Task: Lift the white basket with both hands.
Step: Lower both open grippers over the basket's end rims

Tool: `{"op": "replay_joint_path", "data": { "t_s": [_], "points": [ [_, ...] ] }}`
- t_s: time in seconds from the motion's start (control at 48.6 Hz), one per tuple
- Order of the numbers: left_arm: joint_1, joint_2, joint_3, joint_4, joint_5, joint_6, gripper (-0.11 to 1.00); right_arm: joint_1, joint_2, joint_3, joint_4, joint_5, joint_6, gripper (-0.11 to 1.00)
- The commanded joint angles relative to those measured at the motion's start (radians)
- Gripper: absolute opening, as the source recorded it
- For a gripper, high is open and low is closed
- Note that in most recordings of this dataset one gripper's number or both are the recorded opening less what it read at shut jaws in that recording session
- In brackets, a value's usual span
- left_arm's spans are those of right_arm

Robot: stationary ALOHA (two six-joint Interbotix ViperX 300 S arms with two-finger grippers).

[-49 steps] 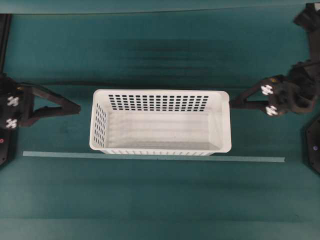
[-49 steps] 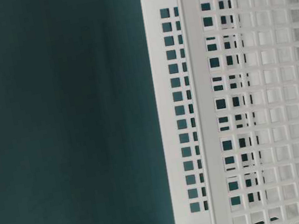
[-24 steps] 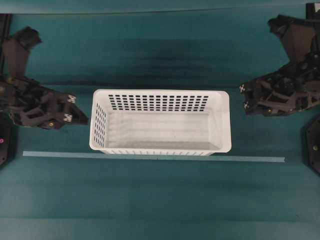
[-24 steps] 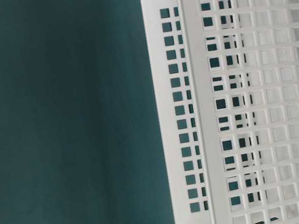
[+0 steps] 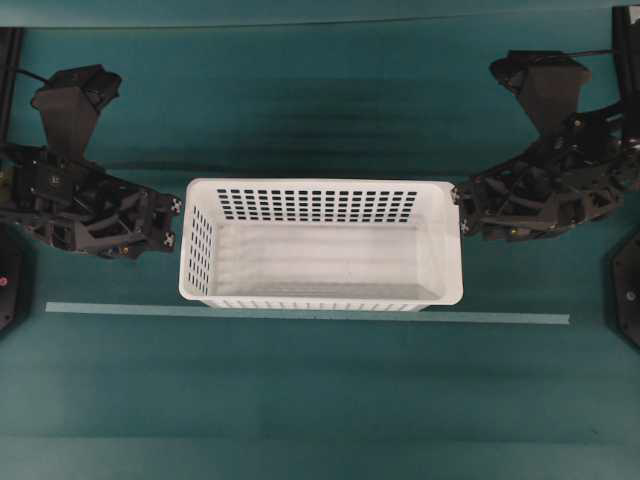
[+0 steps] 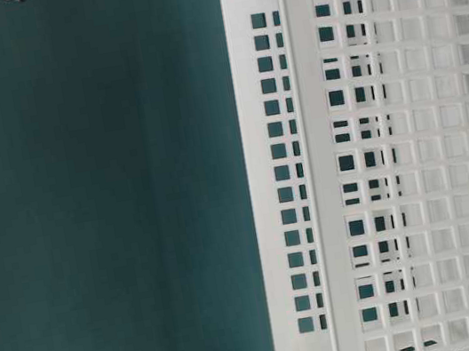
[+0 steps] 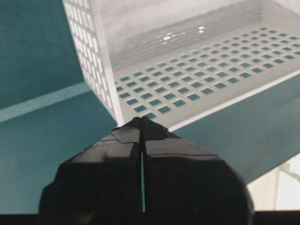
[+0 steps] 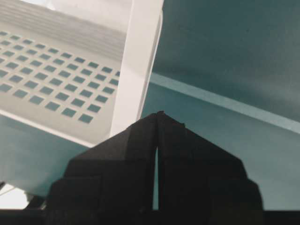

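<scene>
White basket (image 5: 320, 245) sits upright, long axis running left to right.

Teal cloth tabletop (image 5: 320, 400), pale tape strip (image 5: 300, 314) across front, even overhead light, faint horiz. creases.

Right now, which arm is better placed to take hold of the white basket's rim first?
Roughly even; slight edge to the right. The right gripper sits at the white basket's end rim, while the left gripper stands just off its end. Both have their jaws closed, so neither grips yet.
</scene>
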Motion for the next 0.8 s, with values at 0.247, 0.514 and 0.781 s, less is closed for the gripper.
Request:
{"op": "replay_joint_path", "data": {
  "t_s": [0.247,0.514,0.781],
  "points": [
    [-0.006,0.009,-0.009,0.003,-0.003,-0.002,0.29,0.000,0.031,0.025,-0.014,-0.063,0.006,0.51],
    [0.000,0.046,-0.020,0.003,-0.037,-0.003,0.97,-0.003,0.072,0.028,-0.014,-0.175,0.072,0.98],
    [0.038,0.098,0.011,0.005,-0.044,-0.002,0.95,0.009,0.181,0.025,-0.012,-0.187,0.126,0.98]
  ]
}}
